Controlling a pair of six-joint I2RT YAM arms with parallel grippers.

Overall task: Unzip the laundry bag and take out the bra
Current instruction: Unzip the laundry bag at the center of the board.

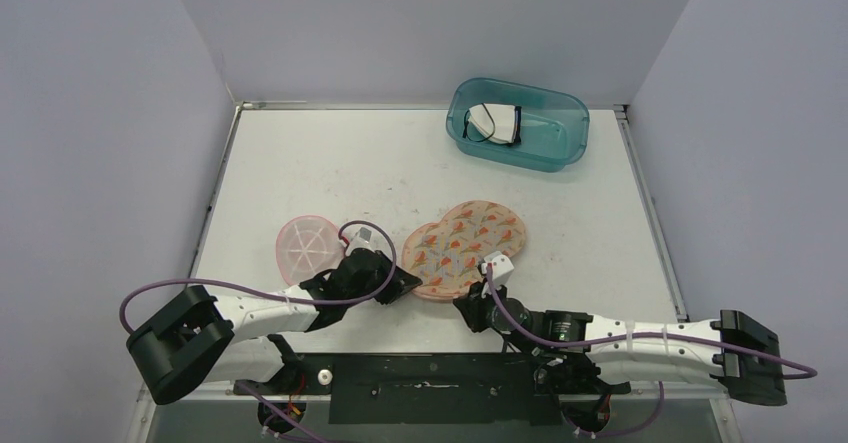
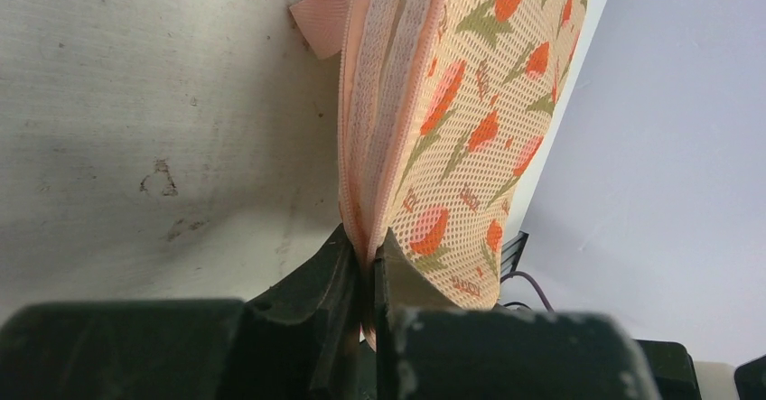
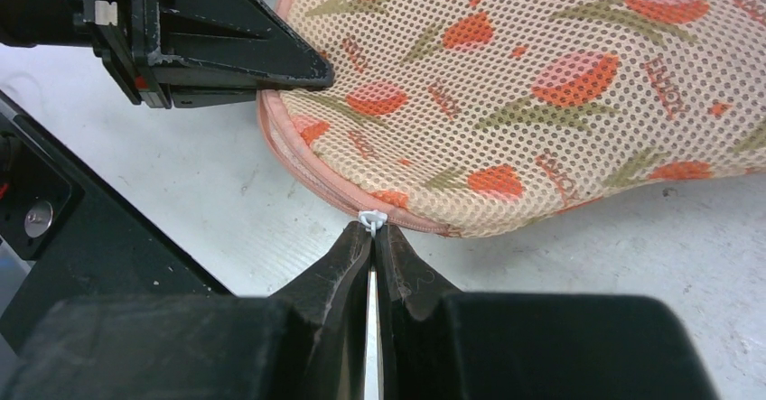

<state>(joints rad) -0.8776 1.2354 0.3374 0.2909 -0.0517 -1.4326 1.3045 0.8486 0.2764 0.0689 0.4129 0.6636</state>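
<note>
Laundry bag [image 1: 465,246]: floral mesh, lay on the middle of the tabletop [image 1: 330,163], between the two arms.
Left fingers [image 2: 336,274]: were clamped on the bag's pink left edge.
Right fingers [image 3: 348,255]: were together, tips pinching the white zipper pull [image 3: 371,218] at the bag's near edge.

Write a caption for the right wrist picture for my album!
Right tool pinches the white zipper pull on the flowery laundry bag.

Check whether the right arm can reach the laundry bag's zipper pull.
Likely yes: the right fingers are shut right at the white zipper pull on the laundry bag edge, with the pull between them.
</note>
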